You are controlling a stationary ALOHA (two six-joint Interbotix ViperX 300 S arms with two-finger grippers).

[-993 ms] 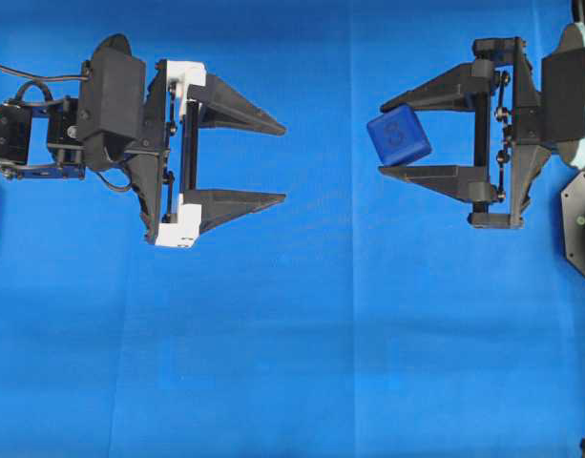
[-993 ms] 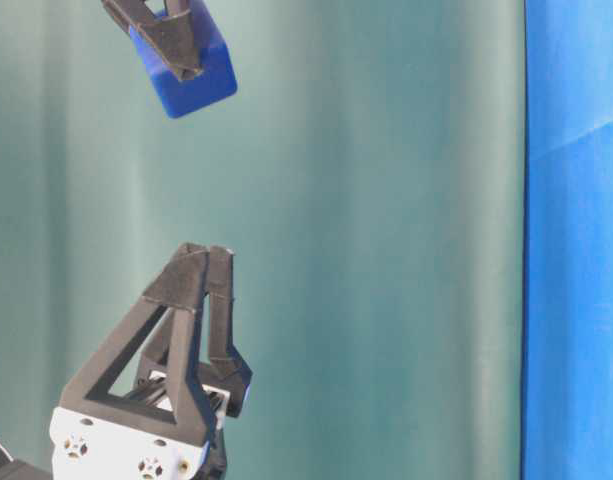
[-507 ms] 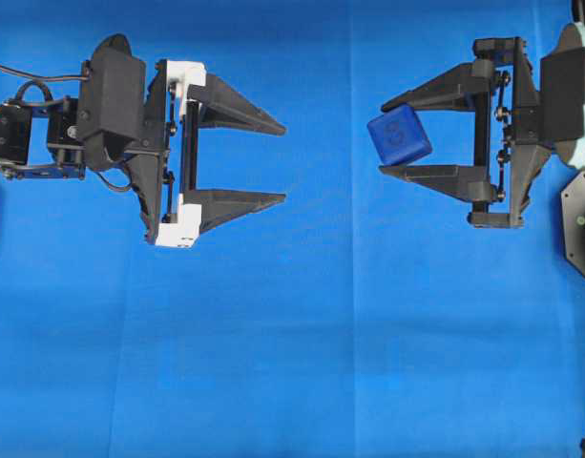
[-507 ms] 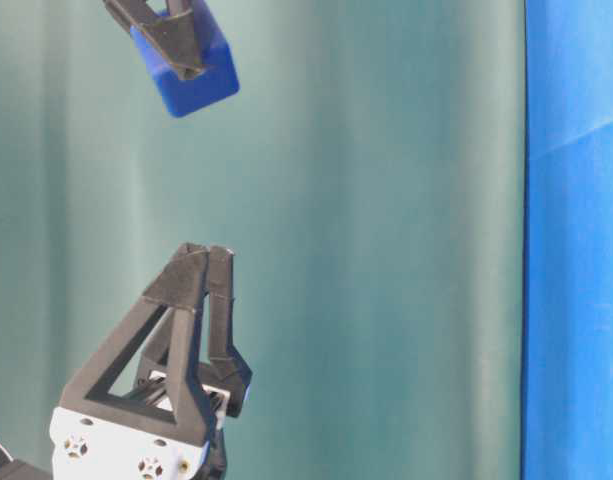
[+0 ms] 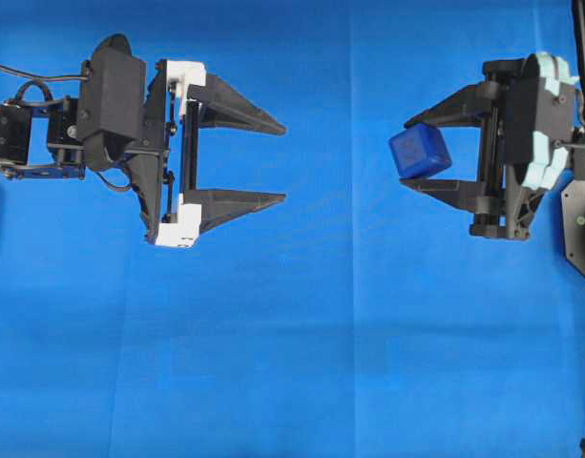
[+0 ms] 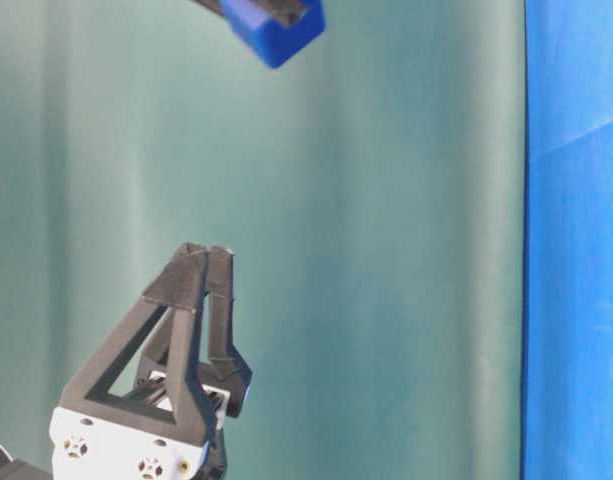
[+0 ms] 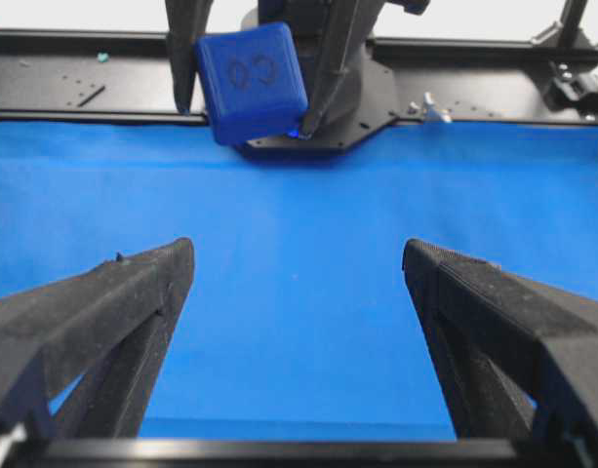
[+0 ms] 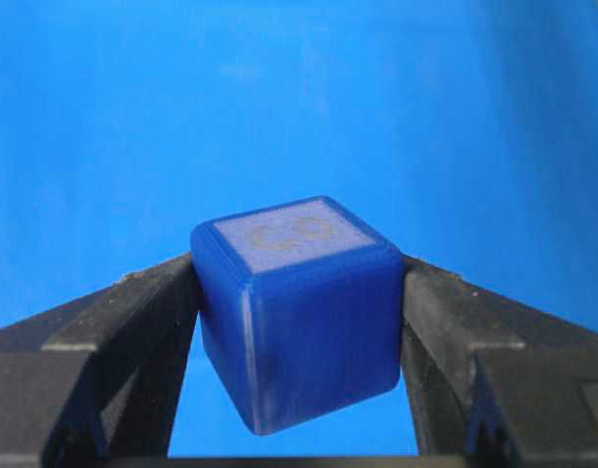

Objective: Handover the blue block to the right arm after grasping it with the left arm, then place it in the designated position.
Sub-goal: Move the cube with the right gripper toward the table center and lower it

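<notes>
Overhead exterior | right gripper (image 5: pixel 413 153) clamps the blue block (image 5: pixel 420 151) above the blue cloth (image 5: pixel 292 334) | left gripper (image 5: pixel 278 160), well left of the block, gapes wide, holding nothing

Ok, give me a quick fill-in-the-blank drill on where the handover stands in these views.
1. The blue block is gripped by the ____ tool.
2. The left tool, with white brackets, is ____ and holds nothing.
3. In the overhead view the block sits to the ____ of the left tool.
4. The cloth under both arms is ____ in colour.

Missing words: right; open; right; blue
</notes>
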